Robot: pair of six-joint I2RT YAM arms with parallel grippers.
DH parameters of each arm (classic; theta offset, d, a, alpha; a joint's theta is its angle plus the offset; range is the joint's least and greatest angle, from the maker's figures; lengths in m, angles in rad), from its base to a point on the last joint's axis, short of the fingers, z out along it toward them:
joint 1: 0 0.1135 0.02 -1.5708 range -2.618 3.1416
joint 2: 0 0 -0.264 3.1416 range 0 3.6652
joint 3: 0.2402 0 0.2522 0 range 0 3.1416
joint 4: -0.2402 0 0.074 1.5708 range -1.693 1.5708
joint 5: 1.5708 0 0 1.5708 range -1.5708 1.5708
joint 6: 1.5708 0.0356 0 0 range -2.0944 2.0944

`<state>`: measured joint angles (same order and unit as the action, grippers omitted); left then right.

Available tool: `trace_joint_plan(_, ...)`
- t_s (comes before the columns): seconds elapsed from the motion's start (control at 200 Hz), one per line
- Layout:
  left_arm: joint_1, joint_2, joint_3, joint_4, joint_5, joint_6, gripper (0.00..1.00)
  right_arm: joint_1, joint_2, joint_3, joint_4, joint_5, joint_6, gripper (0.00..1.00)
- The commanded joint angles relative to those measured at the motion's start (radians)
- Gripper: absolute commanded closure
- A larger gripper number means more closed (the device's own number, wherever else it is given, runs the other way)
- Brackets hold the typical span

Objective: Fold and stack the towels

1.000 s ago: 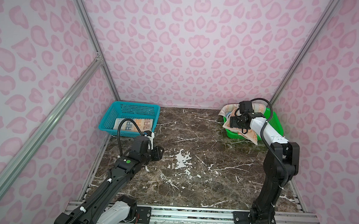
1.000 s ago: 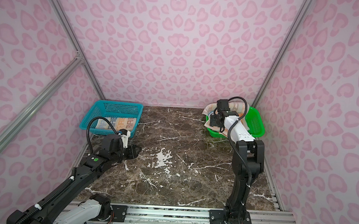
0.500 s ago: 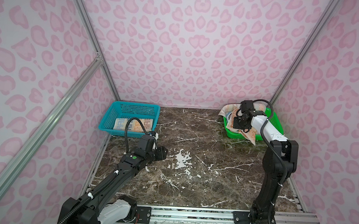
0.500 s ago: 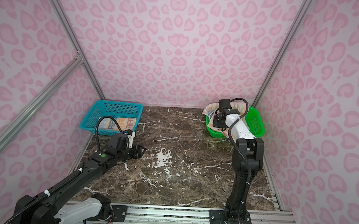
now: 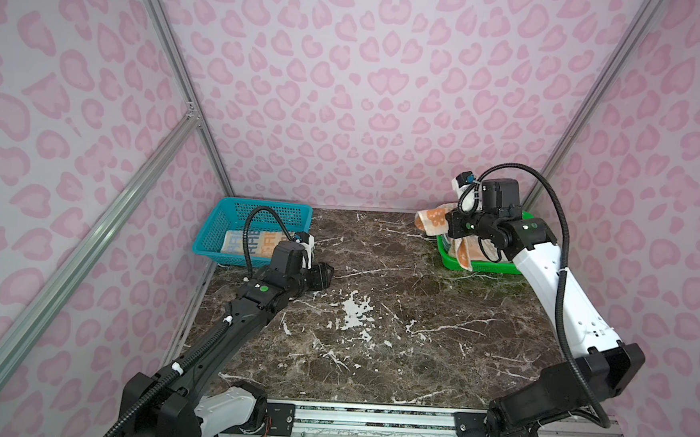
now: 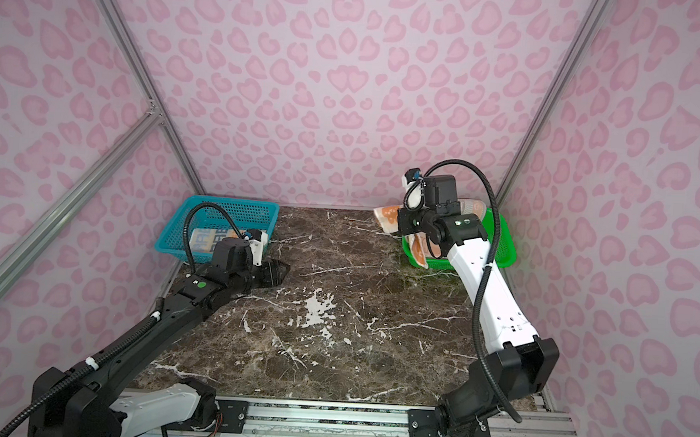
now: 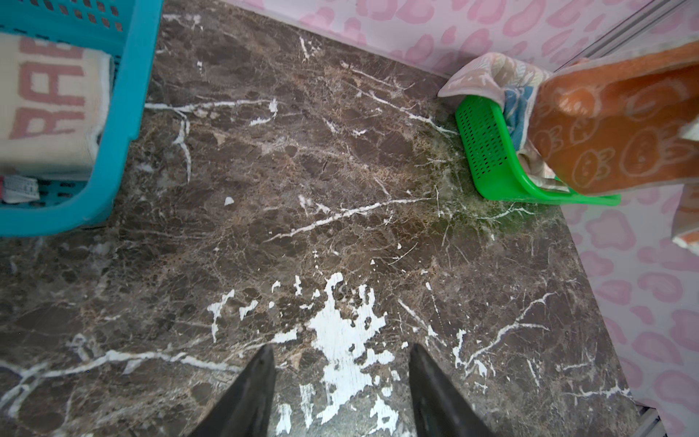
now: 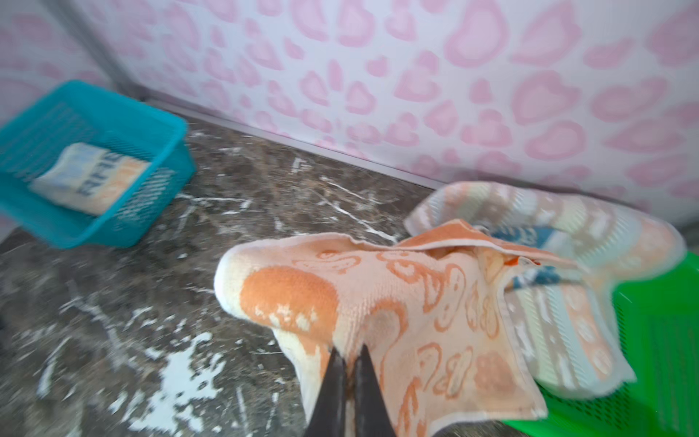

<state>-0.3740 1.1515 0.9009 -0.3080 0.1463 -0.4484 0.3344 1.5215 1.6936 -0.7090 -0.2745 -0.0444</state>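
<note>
R end effector (image 8: 350, 353): clamped on orange towel (image 8: 397, 302); green basket (image 8: 662, 340) just beneath.
L end effector (image 7: 341, 346): jaws apart, empty; surface (image 7: 302, 189) seen beneath.

Towel (image 5: 263, 243) in left basket (image 5: 210, 236), towel heap (image 5: 461, 251) right

Right gripper (image 5: 451, 228) clamping orange towel (image 5: 432, 220) above green basket (image 5: 482, 268); left gripper (image 5: 325, 274) low beside blue basket (image 5: 210, 239), folded towel (image 5: 251, 244) inside
</note>
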Motion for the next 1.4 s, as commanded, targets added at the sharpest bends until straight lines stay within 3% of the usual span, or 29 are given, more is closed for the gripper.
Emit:
trace_joint_plan(0.0,0.003,-0.033,0.032,-0.039,-0.048,0.02,0.41,0.073,-0.034,-0.034,-0.041,-0.188,-0.047,1.0)
trace_joint_plan(0.13,0.005,-0.085,0.019,-0.057,-0.08,0.019,0.4,0.089,-0.083,-0.181,0.016,-0.314,-0.004,1.0)
trace_joint_plan(0.23,0.007,-0.105,0.006,-0.071,-0.098,0.027,0.39,0.036,-0.084,-0.35,0.073,-0.294,0.1,1.0)
trace_joint_plan(0.33,0.007,-0.086,0.001,-0.084,-0.088,0.032,0.38,-0.071,-0.011,-0.432,0.018,-0.135,0.23,0.69)
trace_joint_plan(0.405,0.007,-0.057,-0.001,-0.079,-0.064,0.031,0.38,-0.103,0.026,-0.454,-0.043,-0.054,0.242,0.39)
trace_joint_plan(0.515,0.007,-0.004,-0.001,-0.067,-0.021,0.026,0.38,-0.047,-0.035,-0.49,-0.003,0.042,0.203,0.29)
trace_joint_plan(0.84,-0.004,0.167,0.026,-0.048,0.078,0.043,0.37,0.071,-0.08,-0.566,-0.013,0.102,0.096,0.31)
trace_joint_plan(0.955,-0.011,0.211,0.059,-0.038,0.122,0.045,0.37,0.076,-0.049,-0.627,0.032,0.15,0.168,0.33)
trace_joint_plan(1.135,-0.076,0.372,0.219,-0.068,0.281,0.031,0.35,0.074,-0.109,-0.731,0.124,0.15,0.284,0.33)
trace_joint_plan(1.395,-0.249,0.613,0.397,-0.011,0.345,-0.178,0.35,-0.031,-0.323,-0.911,0.147,0.175,0.404,0.23)
